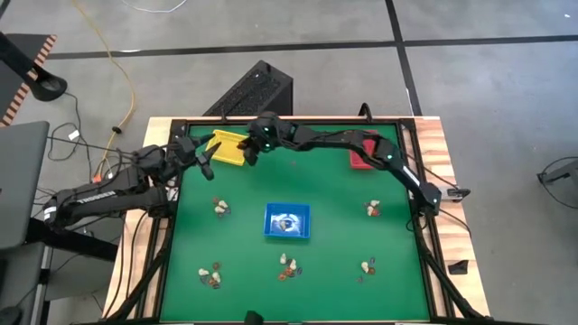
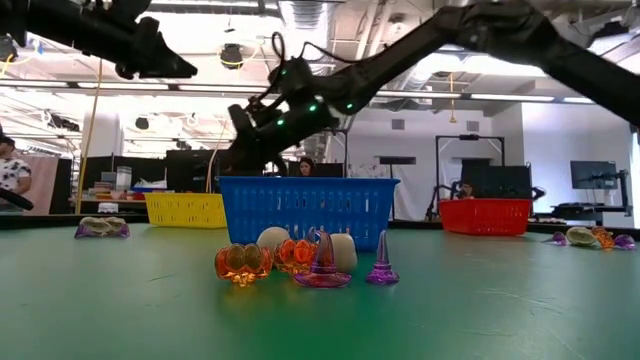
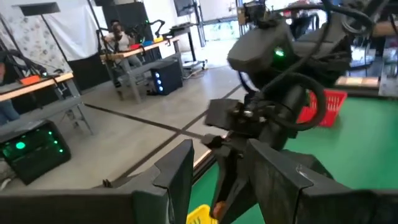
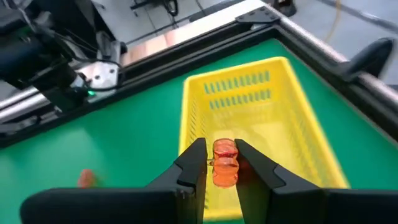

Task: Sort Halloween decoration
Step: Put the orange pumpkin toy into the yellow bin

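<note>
My right gripper [image 1: 250, 152] reaches across the far side of the table and hangs over the yellow tray [image 1: 228, 147]. It is shut on a small orange pumpkin-shaped trinket [image 4: 225, 163]. The yellow tray [image 4: 249, 118] shows below it in the right wrist view. My left gripper [image 1: 206, 161] is open and empty just left of the yellow tray, facing the right arm [image 3: 273, 93]. Small piles of whitish, orange and dark trinkets lie on the green mat [image 1: 219, 208] [image 1: 373, 208] [image 1: 288, 265]. My right gripper pinches the orange trinket's two sides [image 4: 216, 163] between its two fingers, near their free ends. The fingers slant down toward the table's left. The trinket is lifted clear, over the near part of the yellow tray.
A blue tray [image 1: 287, 221] with something whitish in it stands mid-table. A red tray [image 1: 361, 155] stands at the far right. More trinket piles lie near the front edge [image 1: 210, 275] [image 1: 366, 267]. A black frame [image 1: 172, 181] rims the mat.
</note>
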Controlling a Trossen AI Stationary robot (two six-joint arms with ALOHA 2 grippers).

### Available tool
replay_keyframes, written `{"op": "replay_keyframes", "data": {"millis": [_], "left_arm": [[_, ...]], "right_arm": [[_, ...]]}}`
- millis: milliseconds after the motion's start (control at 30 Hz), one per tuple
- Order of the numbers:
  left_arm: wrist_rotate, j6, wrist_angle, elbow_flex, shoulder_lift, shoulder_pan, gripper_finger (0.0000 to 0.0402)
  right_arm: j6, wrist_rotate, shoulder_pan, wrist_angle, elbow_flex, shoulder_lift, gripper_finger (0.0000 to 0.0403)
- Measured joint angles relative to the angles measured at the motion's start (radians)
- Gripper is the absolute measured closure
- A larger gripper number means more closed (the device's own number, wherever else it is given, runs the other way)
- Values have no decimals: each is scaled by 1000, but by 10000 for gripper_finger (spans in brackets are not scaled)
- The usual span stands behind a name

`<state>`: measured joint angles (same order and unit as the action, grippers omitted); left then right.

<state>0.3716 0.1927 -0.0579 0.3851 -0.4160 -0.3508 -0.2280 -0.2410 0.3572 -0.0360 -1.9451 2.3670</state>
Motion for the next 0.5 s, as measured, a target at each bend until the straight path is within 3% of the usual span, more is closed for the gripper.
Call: {"op": "replay_keyframes", "data": {"millis": [233, 500], "left_arm": [[0, 36, 0, 0, -2, 0, 262], [0, 52, -1, 0, -2, 0, 262]], "right_arm": [[-10, -31, -14, 10, -149, 124, 303], [-10, -14, -8, 10, -174, 133, 227]]}}
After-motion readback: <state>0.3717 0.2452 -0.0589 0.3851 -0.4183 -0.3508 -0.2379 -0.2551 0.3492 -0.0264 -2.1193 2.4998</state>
